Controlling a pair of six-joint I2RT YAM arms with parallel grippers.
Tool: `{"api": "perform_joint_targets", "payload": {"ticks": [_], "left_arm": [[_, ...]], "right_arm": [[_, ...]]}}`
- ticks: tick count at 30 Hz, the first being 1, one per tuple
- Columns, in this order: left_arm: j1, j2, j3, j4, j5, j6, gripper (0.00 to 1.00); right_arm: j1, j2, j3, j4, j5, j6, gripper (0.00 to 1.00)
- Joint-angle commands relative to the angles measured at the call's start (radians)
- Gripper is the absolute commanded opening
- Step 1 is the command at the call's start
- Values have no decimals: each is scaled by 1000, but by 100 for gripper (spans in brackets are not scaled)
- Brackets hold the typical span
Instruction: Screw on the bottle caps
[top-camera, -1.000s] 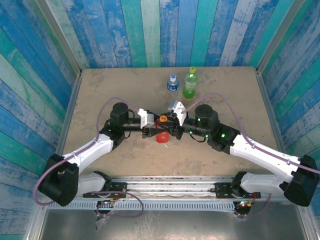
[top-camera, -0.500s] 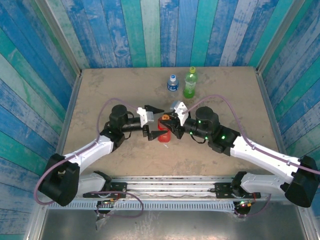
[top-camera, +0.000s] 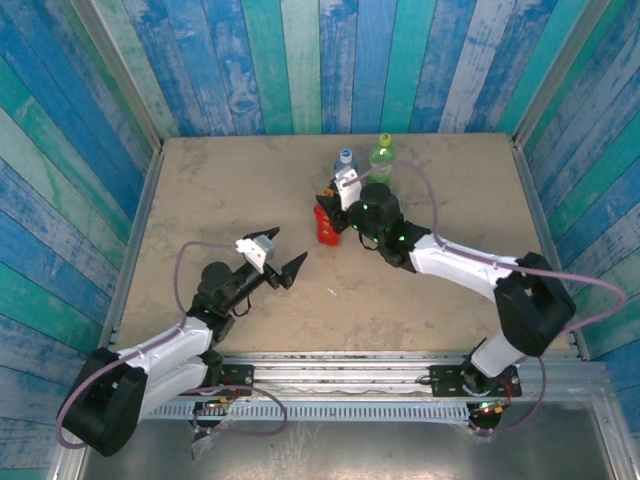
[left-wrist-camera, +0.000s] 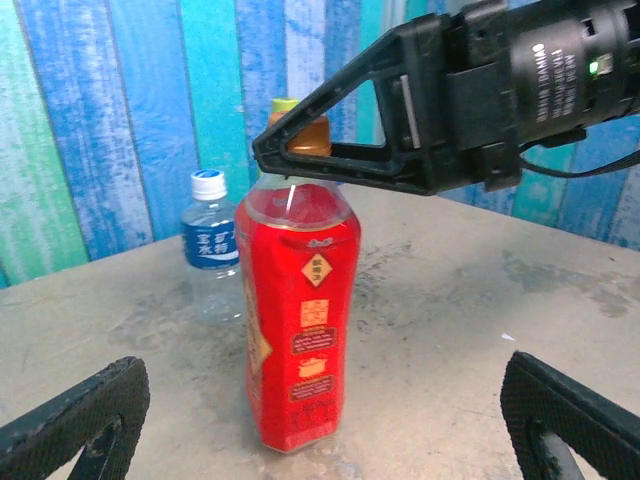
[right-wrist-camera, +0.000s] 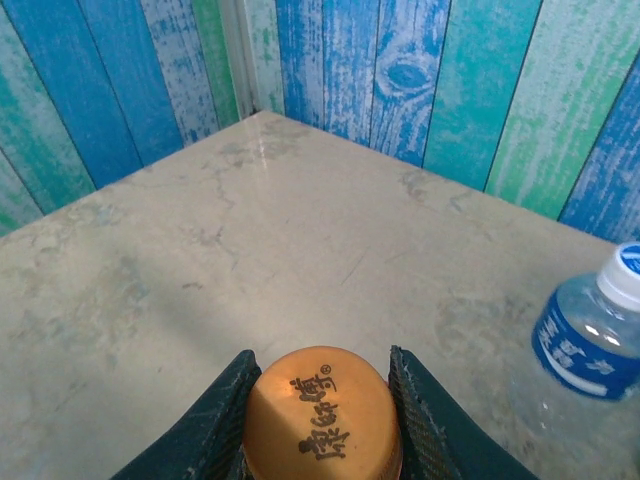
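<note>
The red bottle (top-camera: 324, 226) with yellow label marks stands upright at mid-table, tall in the left wrist view (left-wrist-camera: 300, 320). My right gripper (top-camera: 331, 198) is shut on its orange cap (right-wrist-camera: 322, 415), a finger (right-wrist-camera: 215, 425) pressed on each side; the cap (left-wrist-camera: 311, 137) sits on the bottle's neck. My left gripper (top-camera: 285, 256) is open and well back from the bottle, its fingers (left-wrist-camera: 80, 420) spread wide and holding nothing. The clear bottle (top-camera: 345, 163) with blue label wears its blue-and-white cap (right-wrist-camera: 626, 274). The green bottle (top-camera: 381, 160) carries its light green cap (left-wrist-camera: 283, 104).
The clear bottle (left-wrist-camera: 212, 250) stands just behind and beside the red one. Painted plank walls (top-camera: 300, 60) close the table (top-camera: 220, 190) at the back and both sides. My right arm (top-camera: 470, 265) stretches across the table's right half.
The left gripper let go of the red bottle and drew back to the near left. The right gripper carried the bottle by its cap toward the back, beside the clear bottle.
</note>
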Motion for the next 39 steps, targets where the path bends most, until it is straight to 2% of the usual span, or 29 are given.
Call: {"api": "perform_joint_targets", "payload": {"ticks": [1,6,13,16,19,21,25,29,32,33,34,37,39], "left_arm": [[-2,-34,-13,-43,-79,-23,94],[-2,-14,3,-51,-98,-19,94],[-2,0,29,-63,-209,-14,94],[0,-14,63,-105,-293,39,94],[13,-3,101,-152,-380,118,94],[44,16,115,-156,-420,149,94],[175,91,96,-67,-421,147,94],[268,189,89,1,-405,134,94],[304,309,68,148,-450,154,94],[326,372,64,203,-445,124,94],[351,414,65,249,-413,104,94],[401,500,103,250,-419,42,94],[422,580,116,321,-423,25,94]], "right_arm": [[-7,63,62,63,-18,8,23],[-27,115,74,58,-23,26,29],[-41,57,81,21,-19,-5,62],[-57,-18,60,-8,-3,-44,79],[-95,-124,-20,-12,25,-89,88],[-132,-204,-96,-21,65,-116,91],[-256,-378,-296,-31,164,-185,97],[-385,-475,-479,27,222,-209,100],[-459,-447,-573,95,271,-217,100],[-484,-417,-601,148,267,-207,100],[-512,-385,-621,201,244,-194,100],[-570,-289,-647,316,191,-165,100],[-606,-218,-656,395,159,-150,100]]}}
